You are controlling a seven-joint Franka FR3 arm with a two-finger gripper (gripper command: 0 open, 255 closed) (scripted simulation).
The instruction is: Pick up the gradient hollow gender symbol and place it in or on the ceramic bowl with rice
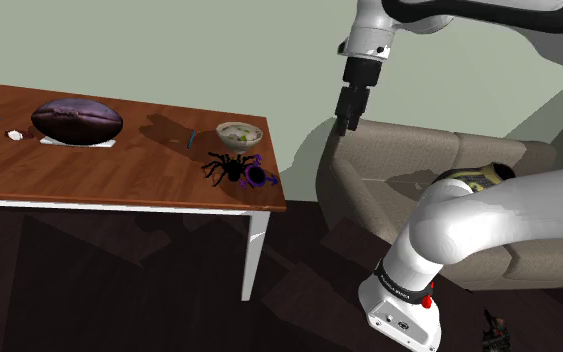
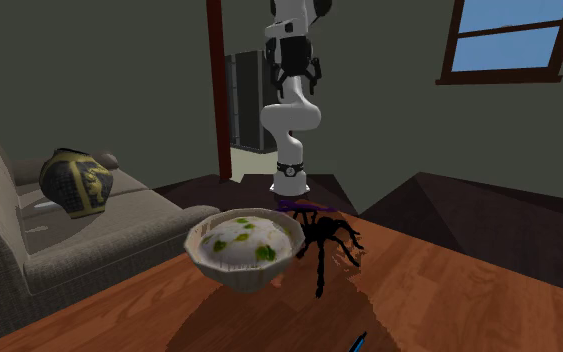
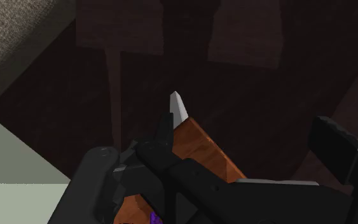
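Fingers (image 3: 336, 153) apart — purple symbol (image 1: 257, 178) lies flat beside spider (image 1: 231, 168), heading unclear.

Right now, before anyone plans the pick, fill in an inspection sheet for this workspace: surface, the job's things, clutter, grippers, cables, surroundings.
Surface: brown wooden table with white legs.
Job's things: purple gender symbol lying near the table's corner; bowl of rice close by, with no symbol in it.
Clutter: black spider beside the symbol; dark football on a white tray; thin blue object.
Grippers: the gripper is open, high in the air beyond the table's edge, holding nothing.
Cables: nothing seen.
Surroundings: sofa with a yellow-and-black patterned object on it; window; dark floor.
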